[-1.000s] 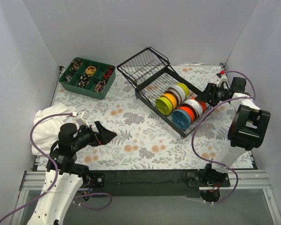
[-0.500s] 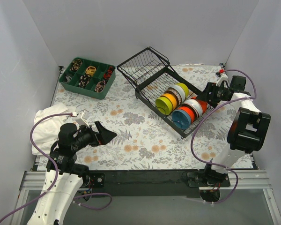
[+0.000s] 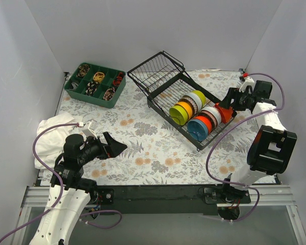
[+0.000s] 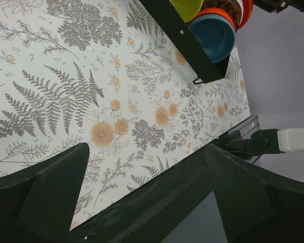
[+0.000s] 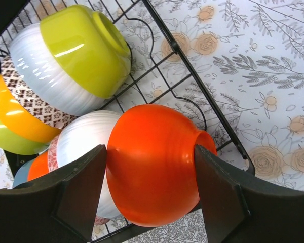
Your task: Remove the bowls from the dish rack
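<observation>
In the top external view, the black wire dish rack (image 3: 166, 87) sits angled on the floral-patterned counter (image 3: 153, 153). Its glossy bowls (image 3: 194, 109) stand on edge in two rows at the near-right end. My right end effector (image 3: 225, 107) is at the rack's right edge, pinching the glossy orange rounded bowl (image 3: 222, 113). My left end effector (image 3: 117, 147) hovers spread over the counter, well apart from the rack. I cannot tell from here whether the orange bowl is clear of the wires.

In the left wrist view, the left end effector (image 4: 144, 149) is wide apart with nothing between its fingers. Only a rack corner and a few bowls (image 4: 213, 38) show; the rest is cut off.

In the right wrist view, the right end effector (image 5: 151, 152) brackets the orange bowl (image 5: 152, 174). One finger is beside the white ribbed bowl (image 5: 83, 136) and the other is by the orange bowl's small foot ring. I judge the bowl rigid, smooth and slippery, and breakable if it is ceramic, though I cannot tell the material. A curved wall can squirt out of flat pads, so a hold over the rim would be surer. The rim itself is hidden against its neighbour, so I cannot see the exact contact.
</observation>
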Robot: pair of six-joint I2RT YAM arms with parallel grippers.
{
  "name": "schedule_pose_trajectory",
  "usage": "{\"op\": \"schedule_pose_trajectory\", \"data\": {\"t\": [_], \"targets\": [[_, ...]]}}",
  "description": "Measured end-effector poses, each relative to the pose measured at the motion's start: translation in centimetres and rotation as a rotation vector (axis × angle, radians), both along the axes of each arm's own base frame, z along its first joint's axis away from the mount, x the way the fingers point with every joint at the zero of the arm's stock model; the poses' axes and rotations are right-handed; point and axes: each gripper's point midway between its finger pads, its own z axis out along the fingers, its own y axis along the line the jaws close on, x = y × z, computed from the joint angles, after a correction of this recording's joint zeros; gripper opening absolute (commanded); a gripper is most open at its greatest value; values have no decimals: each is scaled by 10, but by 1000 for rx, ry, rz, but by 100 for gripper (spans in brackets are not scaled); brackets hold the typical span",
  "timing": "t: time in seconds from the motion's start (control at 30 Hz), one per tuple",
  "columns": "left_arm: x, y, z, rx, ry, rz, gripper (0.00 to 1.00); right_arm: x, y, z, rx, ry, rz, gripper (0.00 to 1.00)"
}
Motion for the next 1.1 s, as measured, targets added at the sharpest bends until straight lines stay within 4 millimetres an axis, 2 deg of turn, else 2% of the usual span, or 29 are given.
{"op": "schedule_pose_trajectory", "data": {"t": [0.17, 0.4, 0.7, 0.87, 0.97, 1.0, 1.1], "targets": [[0, 0, 0, 0, 0, 0, 98, -1, -6, -3, -20, 14, -47, 27], [1, 1, 0, 2, 1, 4, 98, -1, -9, 5, -20, -5, -93, 25], [2, 0, -3, 4, 17, 7, 98, -3, -10, 23, -6, -40, -137, 25], [5, 0, -8, 5, 48, 10, 98, -5, -10, 45, -2, -88, -168, 26], [10, -2, -8, -4, 56, 14, 98, -4, -13, 60, -11, -132, -189, 45], [11, -2, -8, -6, 57, 15, 98, -3, -14, 63, -16, -143, -197, 56], [15, -4, -10, -10, 66, 18, 98, -2, -17, 65, -30, -154, -207, 70]]}}
